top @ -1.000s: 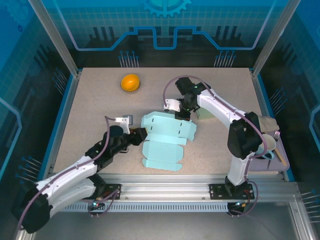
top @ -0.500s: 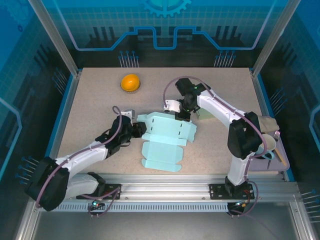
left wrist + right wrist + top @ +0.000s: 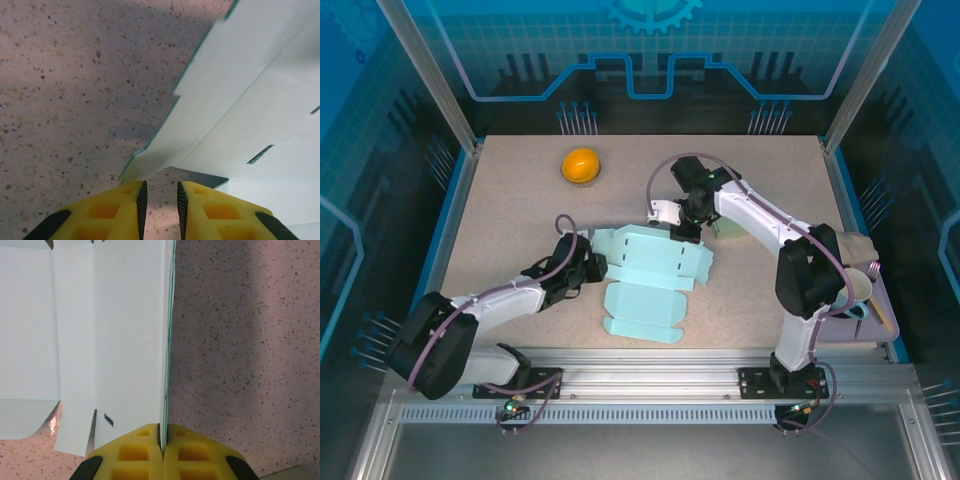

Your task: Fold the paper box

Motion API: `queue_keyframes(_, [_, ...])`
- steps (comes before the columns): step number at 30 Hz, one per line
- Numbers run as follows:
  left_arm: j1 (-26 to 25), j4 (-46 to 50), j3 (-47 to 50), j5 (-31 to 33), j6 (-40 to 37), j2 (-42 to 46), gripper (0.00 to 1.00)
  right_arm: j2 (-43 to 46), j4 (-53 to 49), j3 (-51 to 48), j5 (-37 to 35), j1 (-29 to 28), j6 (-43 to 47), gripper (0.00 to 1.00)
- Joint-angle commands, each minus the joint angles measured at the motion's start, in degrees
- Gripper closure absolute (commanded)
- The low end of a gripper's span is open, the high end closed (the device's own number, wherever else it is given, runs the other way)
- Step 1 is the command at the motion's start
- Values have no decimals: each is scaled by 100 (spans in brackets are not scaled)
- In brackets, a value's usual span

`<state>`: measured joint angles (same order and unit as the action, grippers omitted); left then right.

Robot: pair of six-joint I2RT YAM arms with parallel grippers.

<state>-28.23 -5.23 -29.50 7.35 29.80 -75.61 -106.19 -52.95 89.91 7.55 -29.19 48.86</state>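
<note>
The pale mint die-cut paper box (image 3: 655, 275) is lying opened out in the middle of the speckled beige counter (image 3: 510, 210). The right gripper (image 3: 162, 432) is coming in over the box's far side. Its jaws are pressed together, pinching the thin green-tinted edge of a panel, and that edge is running straight away from the tips. The left gripper (image 3: 160, 187) is sitting low at the box's left edge. Its jaws are spread just a little, with bare counter showing between the 2 yellow fingers (image 3: 120, 210) and a flap corner lying just ahead of them. A round orange object (image 3: 580, 165) is sitting well apart, toward the far left.
</note>
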Motion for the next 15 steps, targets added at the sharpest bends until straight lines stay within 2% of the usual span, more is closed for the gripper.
queue_keyframes(1, [11, 6, -113, -454, -70, -120, 74, 225, 29, -11, 187, 27, -8, 100])
queue_keyframes(8, [-139, -312, -142, -1205, 532, -15, 71, 378, 403, -210, 205, 2, -151, 100])
queue_keyframes(15, [-206, -678, -153, -1410, 1140, -56, 69, 948, 1329, -1032, 94, -217, -209, 100])
